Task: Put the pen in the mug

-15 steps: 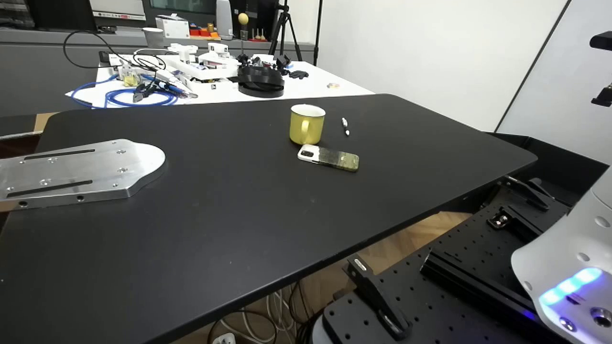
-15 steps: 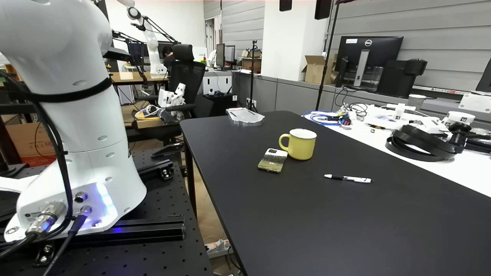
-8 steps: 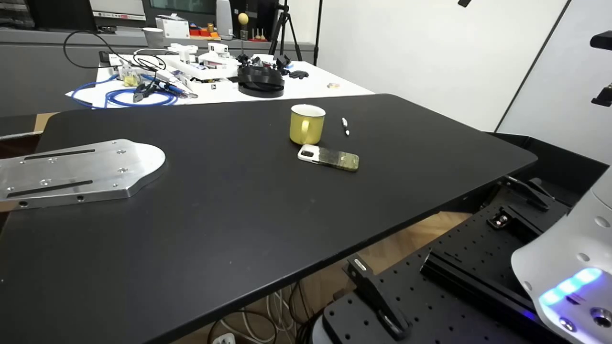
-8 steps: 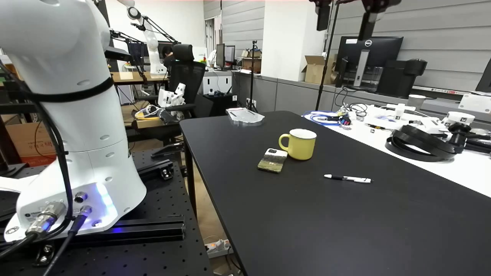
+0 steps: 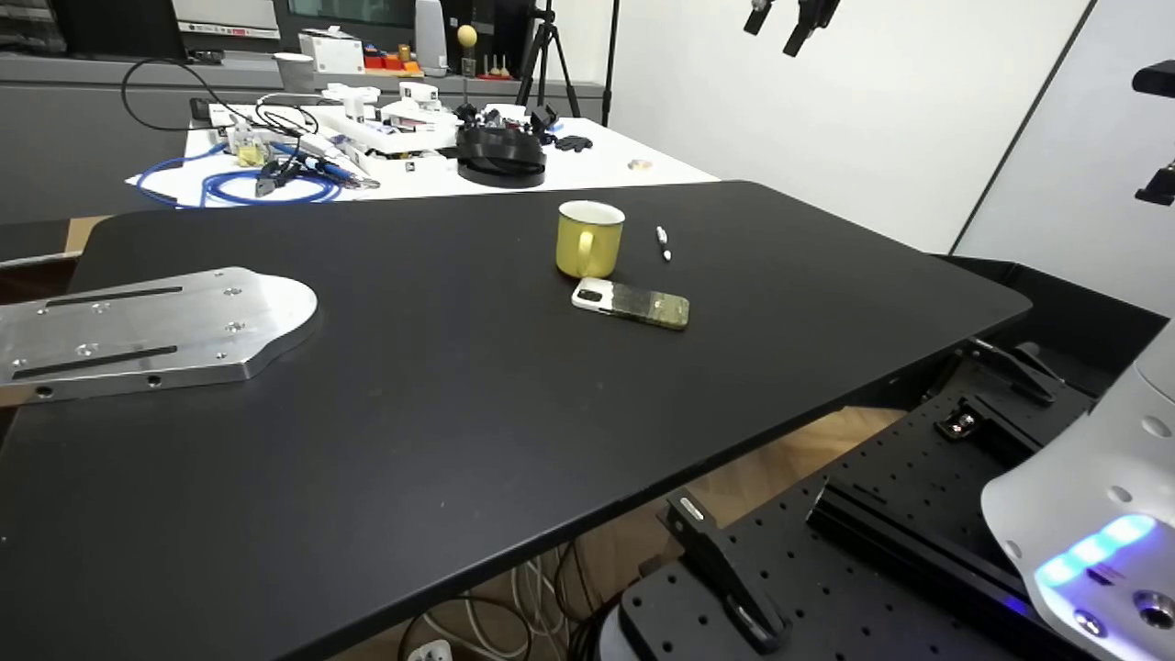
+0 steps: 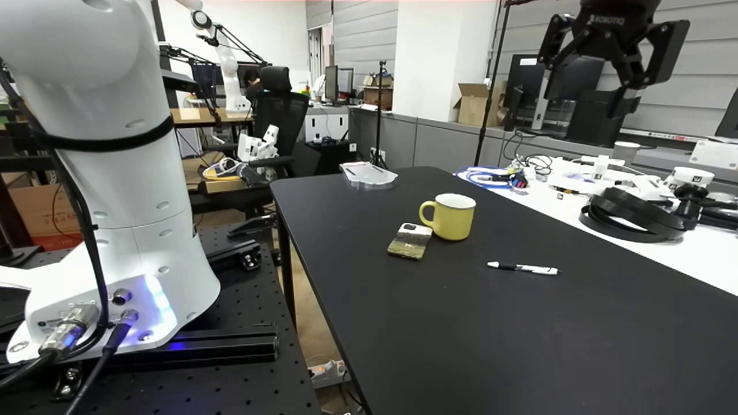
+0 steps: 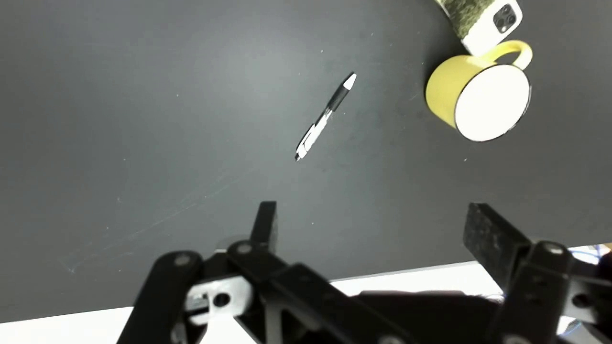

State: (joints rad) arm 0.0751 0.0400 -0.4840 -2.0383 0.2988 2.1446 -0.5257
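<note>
Counter [image 6: 519, 346] dark, with rounded corners. One long edge runs beside the arm base [image 6: 190, 288], the opposite one along a white table [image 6: 712, 262]. Metal plate [image 5: 202, 317] lies at one end; a broad stretch of dark surface separates it from the phone [image 5: 643, 306]. Another wide stretch reaches from the pen [image 7: 325, 117] to the arm-side edge; pen sits nearer the white-table edge.

Jaws: spread wide apart, well above the counter in both exterior views. Wrist view has them along the bottom, tips pointing up. Pen flat on the counter ahead of the tips, within the width of their spread, nearer the jaw at that view's left; slanted, its pale tip the upper end. Mug [image 7: 444, 93] upright, yellow, well apart from the pen, ahead of the jaw at that view's right. Phone just beside the mug, camera end toward it; touching or not, cannot tell.

Writing: ROBOTIQ in capitals on the black housing [image 6: 620, 11] above the jaws. Monitor [image 6: 527, 72] behind bears a white sticker [image 6: 528, 61], too small to read. Carton [image 6: 40, 207] past the arm base has red print, also too small to make out
</note>
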